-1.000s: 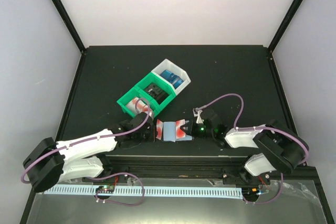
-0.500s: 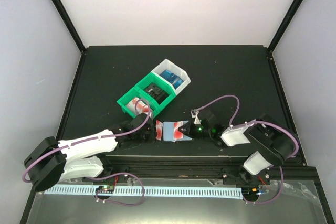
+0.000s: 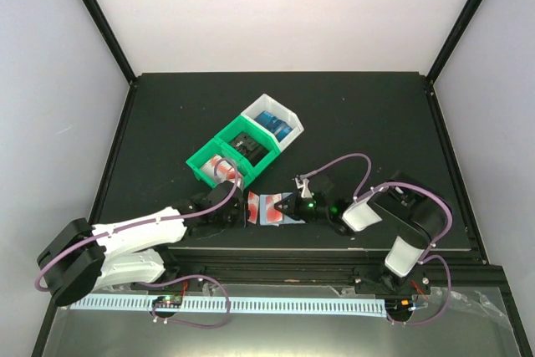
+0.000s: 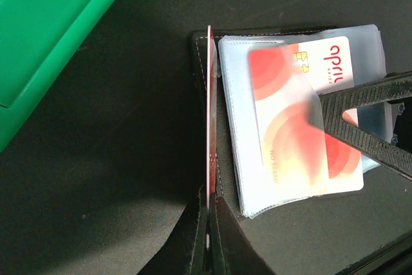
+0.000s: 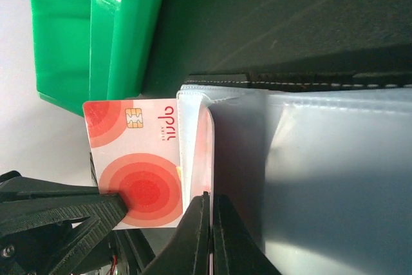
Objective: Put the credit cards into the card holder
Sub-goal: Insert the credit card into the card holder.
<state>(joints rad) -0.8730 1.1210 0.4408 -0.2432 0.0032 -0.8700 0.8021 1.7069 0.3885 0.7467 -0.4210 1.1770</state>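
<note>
The card holder (image 3: 269,209) lies open near the front edge, pale sleeves up. My left gripper (image 3: 241,211) is shut on a red-and-white card (image 5: 135,159) and holds it upright on edge at the holder's left side; in the left wrist view this card (image 4: 209,114) shows edge-on above my fingertips (image 4: 210,223). My right gripper (image 3: 290,206) is shut on a second red-and-white card (image 4: 302,120), whose left part lies under a translucent sleeve of the holder (image 4: 225,159). In the right wrist view that card (image 5: 205,152) is edge-on above my right gripper (image 5: 211,217).
Joined bins stand behind the holder: a green bin (image 3: 219,156) with red-and-white cards and black cards (image 3: 249,144), and a white bin (image 3: 288,123) with blue cards. The green bin is close to the holder's left (image 4: 45,37). The table's front edge is just below the holder.
My right gripper has moved left with its card, sliding it further over the holder and under the sleeve. My left gripper has stayed put with its upright card.
</note>
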